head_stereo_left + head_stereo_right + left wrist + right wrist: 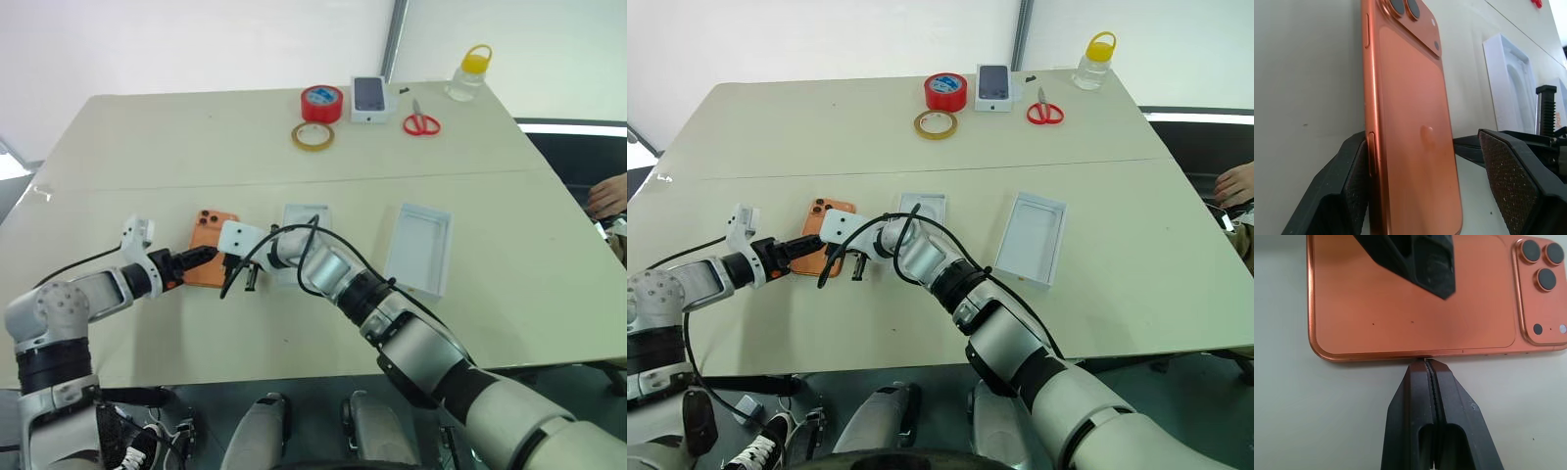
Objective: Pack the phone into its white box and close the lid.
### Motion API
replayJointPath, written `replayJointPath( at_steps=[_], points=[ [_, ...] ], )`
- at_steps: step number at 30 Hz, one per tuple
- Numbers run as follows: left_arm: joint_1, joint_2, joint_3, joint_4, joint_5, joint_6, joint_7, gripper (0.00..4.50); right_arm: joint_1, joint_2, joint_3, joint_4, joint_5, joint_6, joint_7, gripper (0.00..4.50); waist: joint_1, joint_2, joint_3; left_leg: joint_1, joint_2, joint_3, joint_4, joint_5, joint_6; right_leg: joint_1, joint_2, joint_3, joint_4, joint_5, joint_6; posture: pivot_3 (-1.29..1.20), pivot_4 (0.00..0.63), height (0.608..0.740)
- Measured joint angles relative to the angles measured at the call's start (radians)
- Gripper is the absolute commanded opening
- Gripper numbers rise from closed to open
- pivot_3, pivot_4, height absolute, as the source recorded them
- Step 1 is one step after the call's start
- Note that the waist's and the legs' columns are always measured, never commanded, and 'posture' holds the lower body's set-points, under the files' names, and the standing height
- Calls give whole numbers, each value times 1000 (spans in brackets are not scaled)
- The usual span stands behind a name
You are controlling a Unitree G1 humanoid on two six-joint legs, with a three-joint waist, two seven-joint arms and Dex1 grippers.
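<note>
- Slim orange phone point(211, 251) lying back-up, left of centre in the head views, camera cluster at its far corner.
- Left gripper point(201, 259) at the phone's left long edge, fingers point(1508, 181) part open, not yet clamped.
- Right gripper point(1428, 363) with fingers pressed together, tips butted against the phone's long side edge, pinching nothing.
- Shallow white cardboard tray, the white box point(304, 235), just right of the phone, partly behind the right forearm; white cardboard lid point(421, 247) open-side up, further right of centre.
- Risks, as judged: phone skidding on the smooth top if the closed tips push before the left fingers close; slipping from a grip on slick rounded edges; right arm's loose cable or forearm nudging the tray.
- Pale beige table point(196, 147), smooth, seam across the middle; red tape roll point(321, 102), tan tape ring point(313, 136), small boxed phone point(369, 99), red scissors point(421, 121) and yellow-capped bottle point(470, 71) along the top; white wall behind; a person's hand point(609, 196) at right edge.
</note>
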Motion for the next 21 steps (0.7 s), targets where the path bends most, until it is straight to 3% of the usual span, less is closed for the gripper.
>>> replayJointPath(
  at_steps=[3,6,8,17,21],
  points=[
    [-12,-10,5,14,5,-2,6,3459,0,-1,0,0,0,0,0,20,1,0,0,0,0,0,0,0,0,0,0,0,0,0,0,0,150,740],
    [-13,-11,17,32,3,-2,6,2543,4,-1,0,-5,0,0,1,0,-1,0,0,1,0,0,0,0,0,0,0,0,0,0,0,0,150,740],
    [-8,-12,21,46,7,-2,11,1605,5,-1,0,-7,0,0,3,0,-4,0,0,1,0,0,0,0,0,0,0,0,0,0,0,0,150,740],
    [9,-21,24,43,-6,3,6,1605,13,-3,0,-13,0,-3,2,0,-9,0,0,1,0,0,-1,0,0,1,0,0,0,0,0,0,150,740],
    [13,-37,41,41,-32,8,-4,327,15,-7,0,-16,0,-3,3,0,-8,-1,-1,1,0,0,-1,0,0,1,0,0,0,0,0,0,150,740]
  ],
)
